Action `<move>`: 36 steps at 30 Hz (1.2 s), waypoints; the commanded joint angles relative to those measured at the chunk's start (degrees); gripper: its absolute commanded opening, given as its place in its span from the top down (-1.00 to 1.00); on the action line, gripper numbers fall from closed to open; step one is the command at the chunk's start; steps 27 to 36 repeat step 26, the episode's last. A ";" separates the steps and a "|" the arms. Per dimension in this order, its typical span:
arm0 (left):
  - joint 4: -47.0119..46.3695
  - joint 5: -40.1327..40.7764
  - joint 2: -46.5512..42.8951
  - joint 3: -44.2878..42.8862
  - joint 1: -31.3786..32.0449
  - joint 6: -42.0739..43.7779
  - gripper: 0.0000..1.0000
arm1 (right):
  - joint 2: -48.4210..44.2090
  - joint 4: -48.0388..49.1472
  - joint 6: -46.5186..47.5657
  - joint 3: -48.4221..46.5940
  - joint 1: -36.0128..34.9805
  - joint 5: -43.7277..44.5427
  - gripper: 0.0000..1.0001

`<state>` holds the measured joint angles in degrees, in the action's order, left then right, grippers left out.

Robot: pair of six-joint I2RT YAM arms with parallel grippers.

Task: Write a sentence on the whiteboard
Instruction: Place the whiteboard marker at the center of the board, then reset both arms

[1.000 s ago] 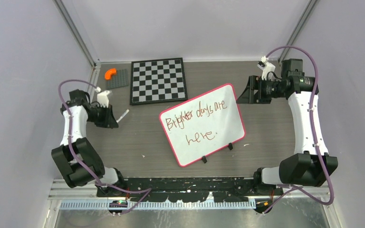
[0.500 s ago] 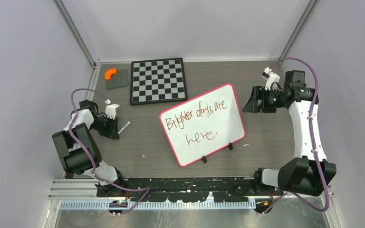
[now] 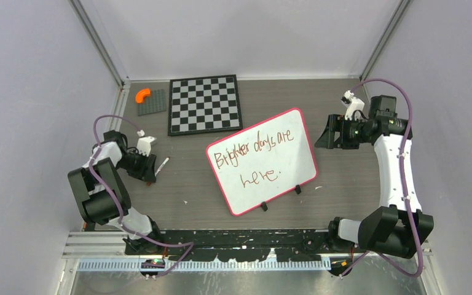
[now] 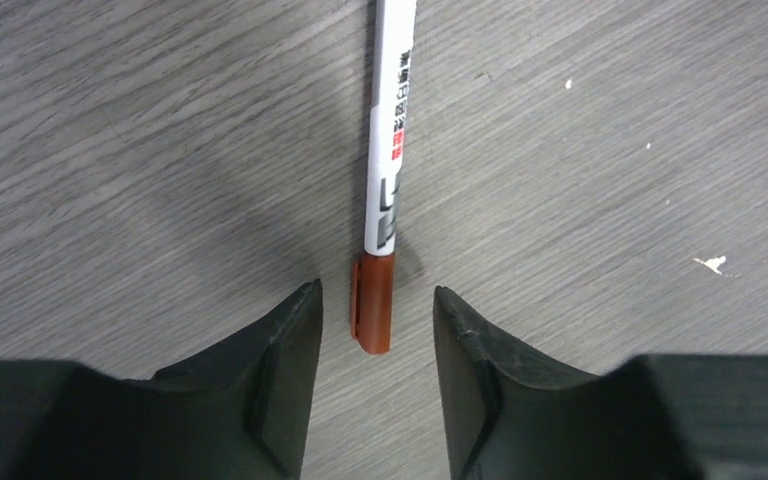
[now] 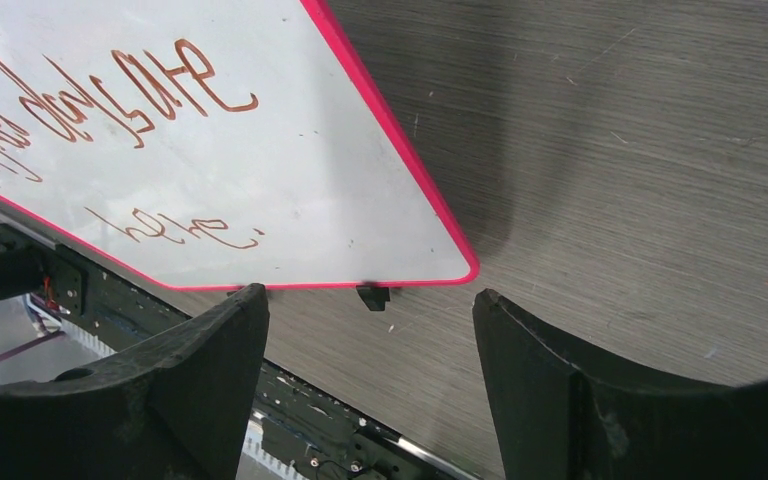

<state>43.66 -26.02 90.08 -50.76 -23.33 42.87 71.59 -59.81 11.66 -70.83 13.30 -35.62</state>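
Observation:
The whiteboard [image 3: 286,169] with a pink-red rim lies tilted in the table's middle, on two black clip feet. The sentence [image 3: 255,147] in reddish-brown letters reads "Brighter days are here" in two lines; it also shows in the right wrist view [image 5: 110,100]. A white marker with a brown cap [image 4: 388,170] lies flat on the table, and shows small in the top view [image 3: 161,164]. My left gripper [image 4: 372,300] is open, low over the table, its fingertips either side of the marker's capped end without touching it. My right gripper [image 5: 370,300] is open and empty, right of the whiteboard [image 5: 290,190].
A black-and-white checkered board [image 3: 204,104] lies at the back. A grey plate [image 3: 152,102] with an orange curved piece [image 3: 142,95] sits at the back left. A black rail [image 3: 239,236] runs along the near edge.
My left arm has drawn back and down, setting the marker on the table. My right gripper has moved slightly right and nearer.

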 commanded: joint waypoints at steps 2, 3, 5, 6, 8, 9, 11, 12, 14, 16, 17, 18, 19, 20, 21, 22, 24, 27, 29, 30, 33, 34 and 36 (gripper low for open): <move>5.85 -0.39 -6.48 -5.43 0.96 -0.12 -0.26 | -1.78 -0.10 0.53 -3.28 0.86 -0.53 -0.65; 7.38 -0.76 -7.46 -8.03 1.09 -0.93 -0.50 | -1.47 -0.76 1.08 -4.27 1.18 -0.63 -0.67; 10.57 -1.92 -8.44 -12.96 1.29 -2.79 -0.94 | -0.43 -2.11 2.04 -6.29 2.25 -0.76 -0.70; 12.29 -2.39 -8.51 -15.87 1.31 -3.38 -0.99 | 0.25 -2.92 2.53 -7.45 2.99 -1.01 -0.72; 14.74 -2.39 -7.98 -22.20 1.29 -5.35 -0.99 | 2.01 -4.78 3.74 -10.32 4.82 -1.71 -0.74; 15.99 -2.77 -7.35 -25.15 1.28 -6.22 -0.99 | 2.92 -5.96 4.44 -11.88 5.98 -2.26 -0.74; 18.27 -4.52 -5.82 -30.83 1.28 -8.42 -0.99 | 4.85 -7.84 6.35 -15.03 8.22 -3.15 -0.75; 18.41 -4.75 -5.18 -33.32 1.28 -10.69 -0.99 | 5.59 -8.49 7.08 -16.20 9.45 -3.22 -0.76; 18.38 -5.30 -3.63 -37.37 1.27 -16.95 -1.00 | 7.05 -8.76 8.17 -17.75 11.54 -2.95 -0.77; 18.03 -5.57 -2.55 -40.27 1.30 -20.64 -0.99 | 8.50 -8.68 9.27 -18.35 13.49 -2.98 -0.77; 17.35 -5.61 -2.34 -40.75 1.32 -22.38 -0.99 | 9.27 -8.67 9.85 -18.60 14.54 -3.07 -0.78; 16.28 -5.73 -2.31 -40.50 1.34 -23.89 -0.99 | 10.22 -8.51 10.20 -18.83 15.21 -3.19 -0.78; 15.02 -6.13 -2.48 -39.83 1.36 -25.24 -0.99 | 11.46 -7.95 10.23 -18.98 15.86 -3.14 -0.78; 13.81 -6.57 -2.58 -38.82 1.30 -26.52 -0.99 | 12.32 -7.18 10.23 -18.92 16.36 -3.14 -0.78; 12.47 -6.97 -2.80 -37.75 1.30 -27.66 -0.99 | 13.26 -6.59 10.08 -18.72 16.85 -3.13 -0.78; 11.34 -7.28 -3.06 -36.56 1.34 -28.37 -0.99 | 14.02 -5.73 9.68 -18.47 17.25 -3.12 -0.78; 9.27 -7.17 -3.63 -34.52 1.31 -29.32 -0.99 | 15.16 -4.46 8.94 -17.65 17.78 -3.57 -0.77; 7.40 -6.52 -4.57 -32.85 1.27 -30.25 -0.99 | 15.65 -2.79 7.95 -16.31 17.81 -3.88 -0.78; 7.40 -6.52 -4.57 -32.85 1.27 -30.25 -0.99 | 15.65 -2.79 7.95 -16.31 17.81 -3.88 -0.78; 7.40 -6.52 -4.57 -32.85 1.27 -30.25 -0.99 | 15.65 -2.79 7.95 -16.31 17.81 -3.88 -0.78; 7.40 -6.52 -4.57 -32.85 1.27 -30.25 -0.99 | 15.65 -2.79 7.95 -16.31 17.81 -3.88 -0.78; 7.40 -6.52 -4.57 -32.85 1.27 -30.25 -0.99 | 15.65 -2.79 7.95 -16.31 17.81 -3.88 -0.78; 7.40 -6.52 -4.57 -32.85 1.27 -30.25 -0.99 | 15.65 -2.79 7.95 -16.31 17.81 -3.88 -0.78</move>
